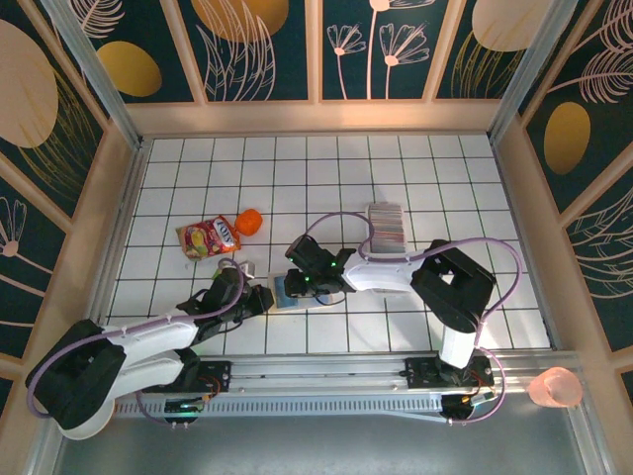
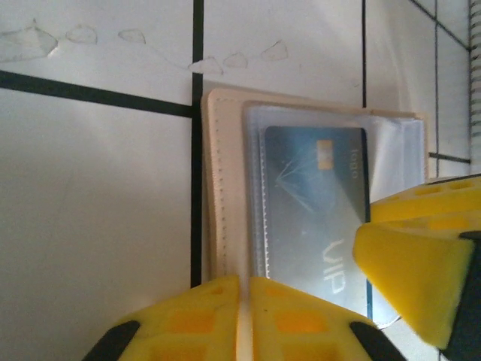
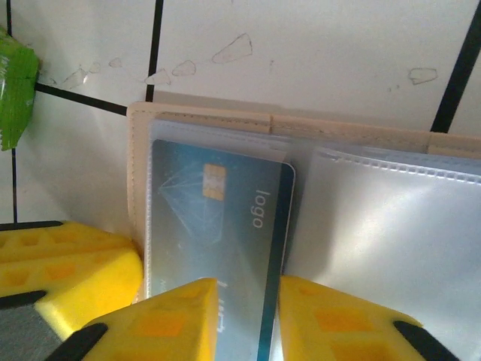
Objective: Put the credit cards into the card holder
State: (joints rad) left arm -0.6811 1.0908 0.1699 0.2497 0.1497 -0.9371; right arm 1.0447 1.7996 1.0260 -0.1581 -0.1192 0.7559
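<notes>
The beige card holder (image 1: 287, 293) lies open on the tiled table, its clear sleeves facing up (image 2: 225, 188) (image 3: 203, 120). A blue credit card (image 2: 316, 203) (image 3: 218, 218) marked "logo" and "VIP" sits mostly inside the left sleeve. My left gripper (image 2: 244, 282) (image 1: 259, 297) is shut on the holder's beige edge. My right gripper (image 3: 248, 289) (image 1: 299, 281) stands over the card's near end, jaws slightly apart, with the card's face showing between them. More credit cards (image 1: 386, 226) overlap in a row at the back right.
A red snack pouch (image 1: 208, 237) and an orange object (image 1: 250, 222) lie left of the holder. A green packet edge (image 3: 15, 98) is close to the holder's far corner. A pink cup (image 1: 556, 388) stands off the table at the front right.
</notes>
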